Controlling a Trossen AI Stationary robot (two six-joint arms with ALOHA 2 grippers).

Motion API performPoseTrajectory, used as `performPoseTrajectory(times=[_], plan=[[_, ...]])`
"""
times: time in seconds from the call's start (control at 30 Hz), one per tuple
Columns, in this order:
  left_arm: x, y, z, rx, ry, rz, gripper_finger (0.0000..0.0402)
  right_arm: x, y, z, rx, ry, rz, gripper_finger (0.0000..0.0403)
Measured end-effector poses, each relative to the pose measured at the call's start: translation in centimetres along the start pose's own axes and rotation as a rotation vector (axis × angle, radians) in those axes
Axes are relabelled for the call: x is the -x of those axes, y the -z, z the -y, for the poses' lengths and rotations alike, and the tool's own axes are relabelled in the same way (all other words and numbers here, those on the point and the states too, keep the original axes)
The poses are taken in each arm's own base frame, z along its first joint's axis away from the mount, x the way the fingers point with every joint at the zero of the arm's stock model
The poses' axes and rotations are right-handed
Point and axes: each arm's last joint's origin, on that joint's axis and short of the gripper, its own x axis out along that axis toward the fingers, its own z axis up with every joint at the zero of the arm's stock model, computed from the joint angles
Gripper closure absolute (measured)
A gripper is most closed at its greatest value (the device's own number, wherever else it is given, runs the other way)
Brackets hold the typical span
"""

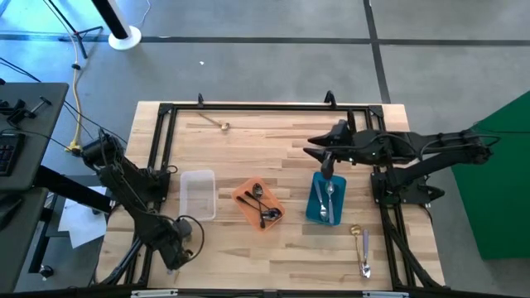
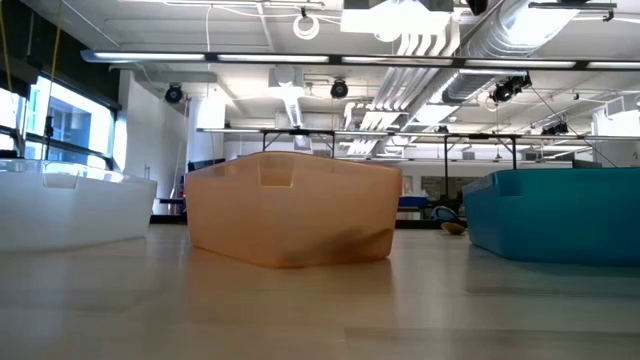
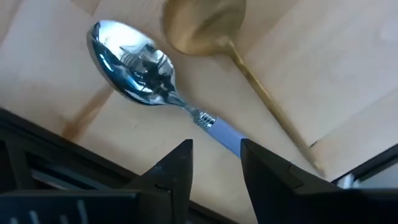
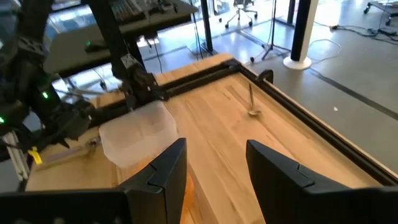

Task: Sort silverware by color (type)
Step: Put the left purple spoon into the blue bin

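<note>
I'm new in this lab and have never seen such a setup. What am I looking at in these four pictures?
Two robot arms work at a wooden table. One picture looks down from above, one looks level across the tabletop, and two come from wrist cameras. On the table stand a clear tray, an orange tray with dark spoons and a blue tray with silver spoons. The left gripper is open over a lilac-handled spoon beside a gold spoon. The right gripper is open and empty.
</note>
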Motion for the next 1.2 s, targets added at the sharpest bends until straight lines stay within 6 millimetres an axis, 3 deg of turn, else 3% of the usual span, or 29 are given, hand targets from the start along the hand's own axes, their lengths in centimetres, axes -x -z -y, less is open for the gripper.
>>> performPoseTrajectory(times=[0.57,1.2], plan=[[-1.8,-0.6,0.3,-0.041,-0.080,-0.001,0.0308,-0.9,0.5,-0.3,0.011,0.011,-0.031,0.0252],[-2.1,-0.8,1.4,-0.002,0.016,0.026,0.0323,-0.9,0.4,-0.3,0.009,0.010,-0.028,0.0252]])
